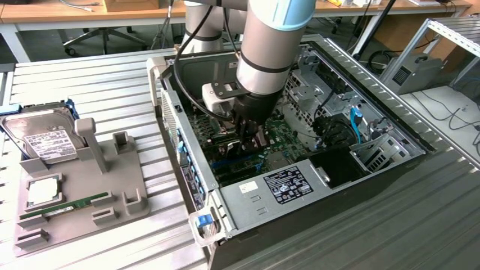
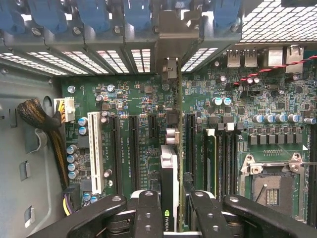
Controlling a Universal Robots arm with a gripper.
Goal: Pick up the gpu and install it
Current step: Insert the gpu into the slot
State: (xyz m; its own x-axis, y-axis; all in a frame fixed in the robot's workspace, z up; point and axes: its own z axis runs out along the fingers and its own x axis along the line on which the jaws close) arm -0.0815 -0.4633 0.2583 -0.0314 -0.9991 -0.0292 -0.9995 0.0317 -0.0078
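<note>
Corrugated metal table (image 1: 98, 84) carries an open PC case (image 1: 375, 90), lying w/ its inside facing up, on the exterior view's right half. Robot arm (image 1: 270, 50) drops from the far side into the middle of the case. On the exterior view's left, well apart from the case, sits a grey fixture tray (image 1: 112, 185). It holds a hard drive (image 1: 45, 138) propped at the far end, w/ a CPU (image 1: 42, 191) and a green RAM stick (image 1: 64, 207) nearer.

Green motherboard (image 2: 148, 99) covers the case floor. Gripper (image 2: 176, 215) hangs low over it, toward the case wall on the exterior view's left. Its black fingers (image 2: 148, 213) stand part-way apart, clamped on the gpu (image 2: 168, 173), one finger against each face.

The gpu stands on edge btwn the fingers and runs out past the fingertips toward the case's rear slot openings. Its thin board edge lies just beside a long black slot (image 2: 189, 144) and parallel to it. A grey metal plate (image 2: 173, 29) sits in line w/ the card at the openings, btwn the blue latches (image 2: 94, 12). Whether the card's edge is seated in a slot: cannot tell.

Also on the board:
- a white slot (image 2: 96, 153), a few slots away from the card
- an empty CPU socket (image 2: 270, 186) on the other side of the card
- a braided cable bundle (image 2: 39, 116) beyond the white slot
</note>
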